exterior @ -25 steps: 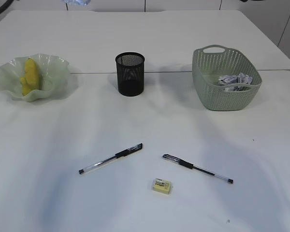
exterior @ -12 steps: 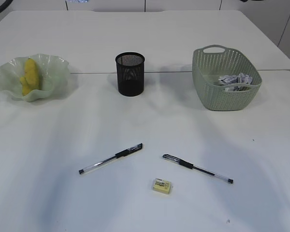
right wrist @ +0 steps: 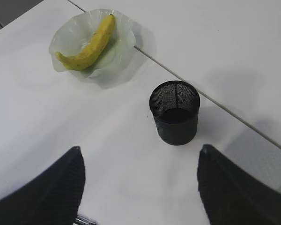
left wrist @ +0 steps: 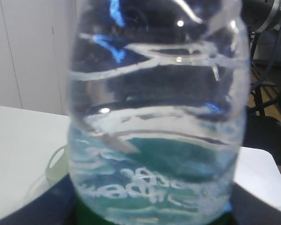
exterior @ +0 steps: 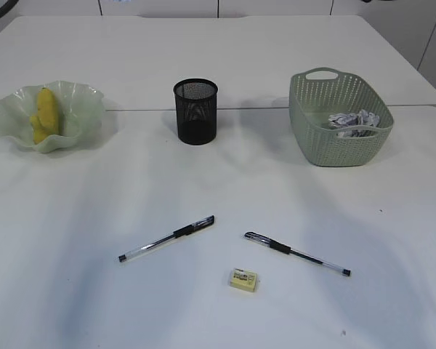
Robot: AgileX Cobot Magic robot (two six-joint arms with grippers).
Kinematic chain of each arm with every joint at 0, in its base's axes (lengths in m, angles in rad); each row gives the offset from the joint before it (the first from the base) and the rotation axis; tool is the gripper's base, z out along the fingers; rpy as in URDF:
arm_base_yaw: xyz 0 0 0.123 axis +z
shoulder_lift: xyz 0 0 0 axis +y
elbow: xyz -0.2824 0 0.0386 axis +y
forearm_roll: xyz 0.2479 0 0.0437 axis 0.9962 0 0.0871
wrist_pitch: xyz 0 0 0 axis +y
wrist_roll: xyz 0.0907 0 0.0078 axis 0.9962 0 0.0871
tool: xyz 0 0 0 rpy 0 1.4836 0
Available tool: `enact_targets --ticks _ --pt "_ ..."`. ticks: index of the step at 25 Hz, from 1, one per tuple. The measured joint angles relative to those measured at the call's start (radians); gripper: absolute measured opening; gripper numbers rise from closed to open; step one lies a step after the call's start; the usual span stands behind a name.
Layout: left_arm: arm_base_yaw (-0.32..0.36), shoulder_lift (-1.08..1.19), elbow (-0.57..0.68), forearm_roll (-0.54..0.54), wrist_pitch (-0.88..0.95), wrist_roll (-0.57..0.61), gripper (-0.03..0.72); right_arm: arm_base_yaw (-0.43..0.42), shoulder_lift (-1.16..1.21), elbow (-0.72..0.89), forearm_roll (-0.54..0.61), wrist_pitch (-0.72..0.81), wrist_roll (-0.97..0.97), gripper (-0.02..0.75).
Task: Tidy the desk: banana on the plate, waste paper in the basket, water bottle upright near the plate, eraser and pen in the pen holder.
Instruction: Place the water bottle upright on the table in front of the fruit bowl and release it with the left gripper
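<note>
Exterior view: the long curved yellow banana (exterior: 45,114) is lying in the translucent pale green ruffled plate (exterior: 83,109) at ten o'clock on the large plain white desk (exterior: 218,182); the black wire-mesh cylindrical pen holder (exterior: 196,111) is standing near twelve o'clock, apparently empty; the crumpled white waste paper (exterior: 352,121) is sitting inside the sage-green woven-look oval basket (exterior: 339,127) at two o'clock. Two clear-barrelled black pens, a left pen (exterior: 166,238) and a right pen (exterior: 296,253), are lying flat near six o'clock, with the tiny pale yellow rectangular eraser (exterior: 243,280) just below and between them. Neither arm is appearing in this view.

Left wrist view: the small clear plastic water bottle (left wrist: 157,117) with its dark green label is filling the frame, evidently held aloft close to the camera. The left gripper's jaws are hidden behind it but appear to be pinching the bottle at its width.

Right wrist view: the right gripper (right wrist: 140,183) is hovering high over the desk, tilted down toward the pen holder, its jaws spread wide and carrying nothing.

Step in hand, as judged: setting the bottle upright near the plate. Doing this well calls for lowering it base-first and vertical, just beside the ruffled rim without touching it, and releasing only once the base is resting flat.
</note>
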Motion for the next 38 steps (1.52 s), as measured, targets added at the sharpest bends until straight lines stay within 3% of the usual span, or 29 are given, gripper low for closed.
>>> enact_targets --ticks 13,25,38 --pt "0.035 0.0 0.0 0.007 0.0 0.153 0.373 0.0 0.0 0.0 0.001 0.002 0.0 0.557" --pt "0.137 0.001 0.0 0.011 0.001 0.167 0.373 0.0 0.0 0.0 -0.004 0.002 0.0 0.557" --pt "0.18 0.108 0.047 0.015 -0.008 0.171 0.373 0.0 0.0 0.0 -0.004 0.002 0.0 0.557"
